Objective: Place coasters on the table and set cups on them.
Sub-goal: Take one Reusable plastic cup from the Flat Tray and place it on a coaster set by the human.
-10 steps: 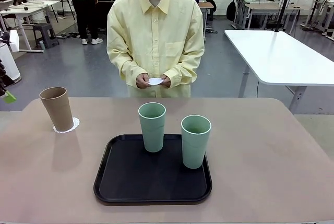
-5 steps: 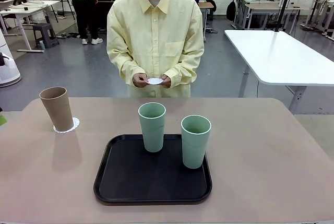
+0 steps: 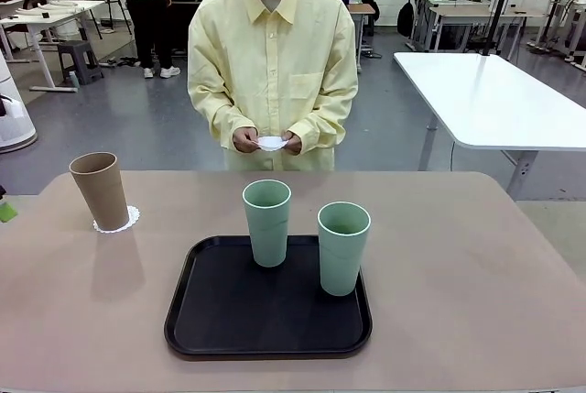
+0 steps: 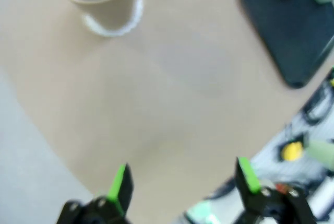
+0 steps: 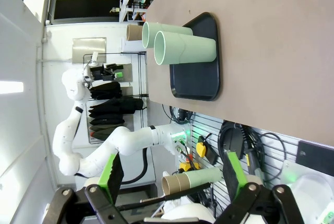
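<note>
Coaster [image 3: 117,220] lies on the table [image 3: 476,274] left of the tray [image 3: 220,320], under the brown cup [image 3: 101,190]; two green cups [image 3: 267,222] stand on the tray. Beyond the tray, a person's hands [image 3: 245,140] hold a second coaster [image 3: 272,143]. Left gripper [image 4: 182,179] and right gripper [image 5: 169,174] are wide, empty

We see the left gripper [image 4: 182,173] has slipped down the 9 o'clock edge of the front view, leaving a sliver of green pad [image 3: 5,212]. At 12 o'clock, the coaster [image 3: 272,143] now bends between the person's hands [image 3: 245,140]
</note>
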### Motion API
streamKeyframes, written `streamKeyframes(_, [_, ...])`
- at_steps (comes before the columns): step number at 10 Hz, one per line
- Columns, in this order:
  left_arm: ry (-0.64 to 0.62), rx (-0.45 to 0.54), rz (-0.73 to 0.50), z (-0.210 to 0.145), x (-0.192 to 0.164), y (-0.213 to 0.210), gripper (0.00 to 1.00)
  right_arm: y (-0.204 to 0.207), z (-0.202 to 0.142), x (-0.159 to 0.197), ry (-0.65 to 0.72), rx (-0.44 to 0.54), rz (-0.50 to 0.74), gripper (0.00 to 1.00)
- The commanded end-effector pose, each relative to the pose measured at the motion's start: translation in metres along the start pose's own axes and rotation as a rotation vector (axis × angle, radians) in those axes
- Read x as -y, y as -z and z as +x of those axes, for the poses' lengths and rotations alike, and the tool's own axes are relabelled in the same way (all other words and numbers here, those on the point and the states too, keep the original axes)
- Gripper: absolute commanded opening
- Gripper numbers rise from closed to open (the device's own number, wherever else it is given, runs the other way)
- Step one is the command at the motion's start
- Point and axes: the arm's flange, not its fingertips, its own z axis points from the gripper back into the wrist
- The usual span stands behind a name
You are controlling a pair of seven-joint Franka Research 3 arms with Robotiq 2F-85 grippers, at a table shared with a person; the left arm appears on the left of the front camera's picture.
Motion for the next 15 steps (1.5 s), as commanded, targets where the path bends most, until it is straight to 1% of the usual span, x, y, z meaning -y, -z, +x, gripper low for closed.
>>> streamKeyframes(1, [-0.043,0.160,-0.239,-0.025,-0.026,-0.002,1.00,-0.001,0.001,0.001,-0.018,0.004,0.016,1.00])
streamKeyframes(3, [-0.091,0.301,-0.351,-0.046,-0.057,-0.022,1.00,-0.001,0.001,0.001,-0.018,0.004,0.016,1.00])
streamKeyframes(4, [-0.119,0.351,-0.412,-0.057,-0.078,-0.032,1.00,-0.001,0.001,0.001,-0.018,0.004,0.016,1.00])
streamKeyframes(5, [-0.155,0.380,-0.460,-0.069,-0.101,-0.043,1.00,-0.001,0.001,0.001,-0.018,0.004,0.016,1.00])
streamKeyframes(6, [-0.174,0.388,-0.492,-0.079,-0.120,-0.052,1.00,-0.001,0.001,0.001,-0.018,0.004,0.016,1.00])
streamKeyframes(8, [-0.177,0.380,-0.570,-0.094,-0.151,-0.070,1.00,-0.001,0.001,0.001,-0.018,0.004,0.016,1.00])
streamKeyframes(9, [-0.192,0.414,-0.616,-0.103,-0.168,-0.078,1.00,-0.001,0.001,0.001,-0.018,0.004,0.016,1.00])
streamKeyframes(10, [-0.190,0.445,-0.653,-0.110,-0.180,-0.079,1.00,-0.001,0.001,0.001,-0.018,0.004,0.016,1.00])
streamKeyframes(12, [-0.181,0.493,-0.705,-0.123,-0.190,-0.077,1.00,-0.001,0.001,0.001,-0.018,0.004,0.016,1.00])
streamKeyframes(14, [-0.172,0.503,-0.728,-0.132,-0.188,-0.066,1.00,-0.001,0.001,0.001,-0.018,0.004,0.016,1.00])
streamKeyframes(15, [-0.172,0.510,-0.716,-0.134,-0.186,-0.067,1.00,-0.001,0.001,0.001,-0.018,0.004,0.016,1.00])
